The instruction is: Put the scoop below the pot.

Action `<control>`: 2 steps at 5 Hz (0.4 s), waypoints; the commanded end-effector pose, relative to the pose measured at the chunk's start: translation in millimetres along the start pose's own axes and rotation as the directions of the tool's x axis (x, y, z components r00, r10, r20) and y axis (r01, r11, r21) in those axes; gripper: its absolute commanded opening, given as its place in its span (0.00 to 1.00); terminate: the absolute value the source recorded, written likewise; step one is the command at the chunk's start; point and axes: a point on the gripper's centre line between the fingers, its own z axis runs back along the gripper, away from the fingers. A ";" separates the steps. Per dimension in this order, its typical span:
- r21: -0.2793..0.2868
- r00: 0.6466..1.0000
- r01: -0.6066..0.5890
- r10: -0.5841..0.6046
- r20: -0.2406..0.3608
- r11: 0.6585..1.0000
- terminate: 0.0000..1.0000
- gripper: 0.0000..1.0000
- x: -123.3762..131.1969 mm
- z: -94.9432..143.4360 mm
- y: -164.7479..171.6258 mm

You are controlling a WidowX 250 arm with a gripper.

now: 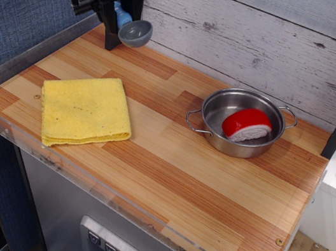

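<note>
Black and bulky, the gripper (pixel 118 13) hangs over the far left corner of the wooden table (pixel 166 177), its fingers pinched on the light-blue handle of the scoop (pixel 132 29), whose grey bowl juts out to the right, tilted and clear of the boards. By my reading, the lift is done and the carry is the step in hand: the scoop is up in the air, well apart from the pot (pixel 239 130), and has not yet been brought to its place. Left of centre, nearer the front edge, a folded yellow cloth (pixel 84 110) lies flat; it sits under no likely path to the goal and should not interfere if the arm keeps its height. Moving right, the striped boards in the middle and along the front are bare, and the patch in front of the pot, toward the near edge, looks like the target. Next, the arm must swing right and forward across the table, then lower the scoop onto that patch. Farther right stands the shiny pot with its two wire loop handles and a red-and-white rounded object (pixel 247 124) inside; the near loop handle is what the descent must clear.
</note>
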 end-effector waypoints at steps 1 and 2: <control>-0.083 0.969 0.246 -0.247 0.000 0.966 0.00 0.00 -60.0 26.3 -1.3; -0.093 0.925 0.376 -0.379 -0.010 0.922 0.00 0.00 -89.4 22.5 -0.4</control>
